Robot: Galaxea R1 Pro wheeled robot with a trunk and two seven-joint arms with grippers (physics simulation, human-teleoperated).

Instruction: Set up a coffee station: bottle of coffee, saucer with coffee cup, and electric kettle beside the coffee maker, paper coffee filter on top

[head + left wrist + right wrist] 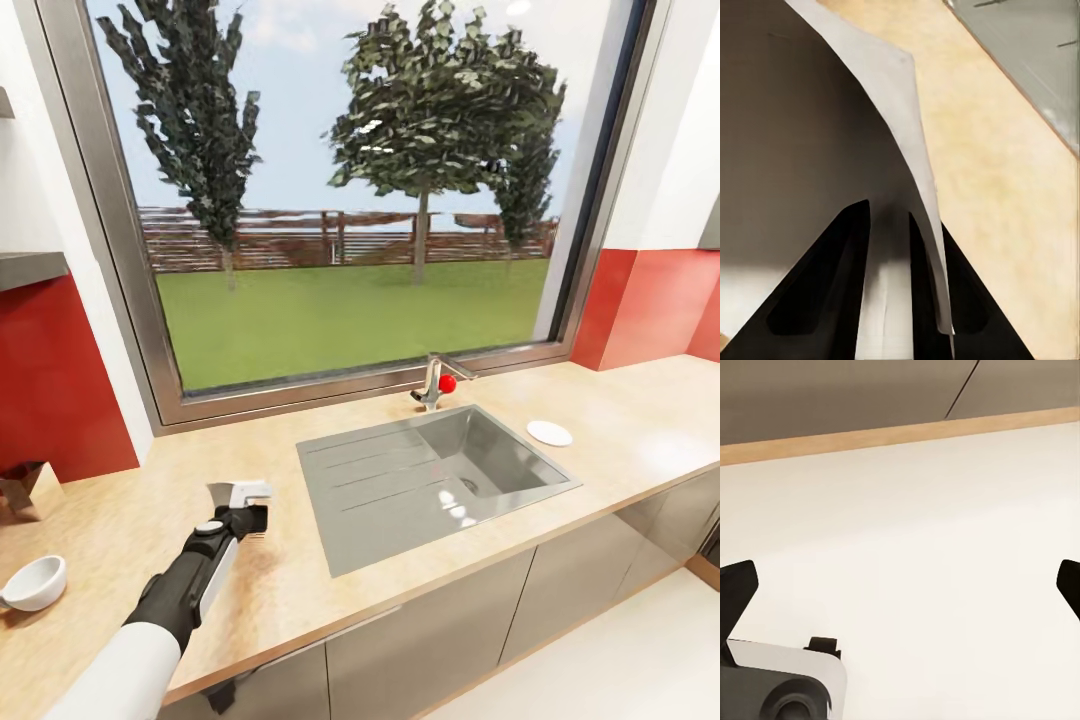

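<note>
My left hand [243, 508] pinches the paper coffee filter [240, 493], and up close the sheet hides most of what lies past my fingers [832, 285]. My right hand [900, 585] shows just two dark fingertips [736, 589], cut by the picture's sides. The coffee cup [33, 583] runs off the head view's left edge, its handle too small to read. A brown thing [25, 487] on the surface [620, 420] is cropped there too; I cannot tell what.

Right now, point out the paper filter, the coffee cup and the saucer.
paper coffee filter [240, 493], head view, its white sheet.
coffee cup [33, 583], head view, its bowl.
saucer [549, 432], head view, its centre.
</note>
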